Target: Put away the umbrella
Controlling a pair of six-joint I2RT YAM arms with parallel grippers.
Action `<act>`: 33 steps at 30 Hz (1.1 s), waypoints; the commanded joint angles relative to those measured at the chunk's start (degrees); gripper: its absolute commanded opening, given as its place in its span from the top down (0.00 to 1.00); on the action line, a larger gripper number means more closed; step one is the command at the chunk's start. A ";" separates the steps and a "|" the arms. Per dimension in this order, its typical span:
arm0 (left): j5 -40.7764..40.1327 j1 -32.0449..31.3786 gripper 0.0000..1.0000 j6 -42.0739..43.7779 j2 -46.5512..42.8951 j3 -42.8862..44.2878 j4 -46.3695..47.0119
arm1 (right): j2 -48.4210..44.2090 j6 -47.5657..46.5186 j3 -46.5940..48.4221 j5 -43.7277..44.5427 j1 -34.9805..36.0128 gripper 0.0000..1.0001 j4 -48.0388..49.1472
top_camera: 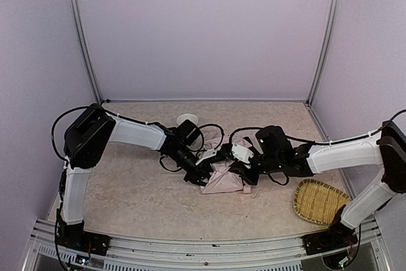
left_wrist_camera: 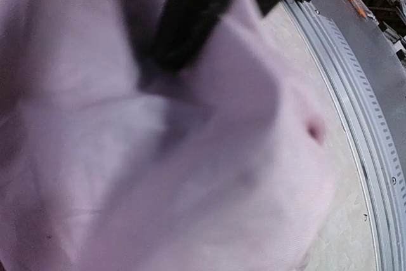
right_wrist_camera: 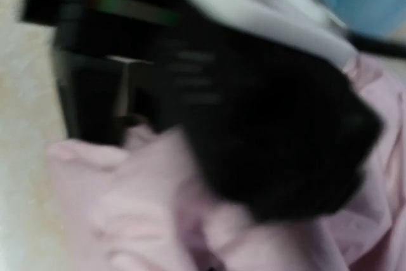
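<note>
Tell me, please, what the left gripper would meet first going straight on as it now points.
The umbrella: its pink fabric fills the left wrist view, apparently right against the left gripper.

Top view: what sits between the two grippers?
The umbrella, its pink fabric bunched, with the left gripper and right gripper close on either side; the top view shows it.

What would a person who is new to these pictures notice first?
The left gripper and the right gripper meet at mid-table, close against the crumpled pale pink umbrella, whose fabric fills the left wrist view. A woven tray lies on the table at the near right.
</note>
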 commanded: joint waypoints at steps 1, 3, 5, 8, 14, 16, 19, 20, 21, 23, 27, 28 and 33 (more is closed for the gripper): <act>-6.10 -1.55 0.90 2.58 3.71 -3.27 -11.23 | 7.54 6.83 6.97 -6.02 -7.37 1.00 4.10; -6.14 -1.64 0.91 3.27 3.61 -3.46 -10.92 | 12.22 9.46 9.48 -10.86 -10.14 1.00 2.35; -6.37 -1.68 0.91 4.00 3.63 -3.50 -10.77 | 16.64 13.27 11.85 -16.87 -13.01 1.00 0.54; -7.08 -1.68 0.91 4.22 3.43 -3.61 -10.15 | 22.47 16.30 14.21 -21.89 -16.07 1.00 -4.70; -13.27 -1.60 0.59 -2.22 -4.85 -11.17 3.49 | 29.67 17.33 13.48 -24.32 -18.00 1.00 -13.36; -15.39 -1.19 0.50 -4.71 -10.80 -15.48 11.11 | 30.32 18.63 12.33 -26.19 -18.18 1.00 -13.32; -17.00 -0.93 0.42 -6.01 -18.39 -21.00 20.64 | 30.77 19.61 11.89 -26.01 -18.18 1.00 -13.72; -17.78 -1.09 0.41 -5.77 -20.93 -22.60 22.56 | 31.06 19.68 12.12 -26.17 -18.21 1.00 -14.05; -18.81 -1.50 0.40 -5.27 -23.08 -23.79 23.57 | 31.30 19.72 12.37 -26.25 -18.19 1.00 -14.48; -20.75 -2.99 0.39 -2.93 -26.65 -25.44 23.83 | 32.73 19.91 13.88 -26.54 -18.22 1.00 -16.76; -28.91 -8.38 0.37 4.86 -29.05 -27.17 23.10 | 34.70 20.22 15.65 -28.05 -18.27 1.00 -19.46; -30.74 -9.66 0.36 6.39 -28.19 -27.21 23.40 | 35.39 20.44 16.08 -28.56 -18.34 1.00 -19.84; -36.25 -11.61 0.26 11.42 -20.45 -21.55 20.83 | 40.51 21.48 19.57 -34.41 -19.72 1.00 -21.20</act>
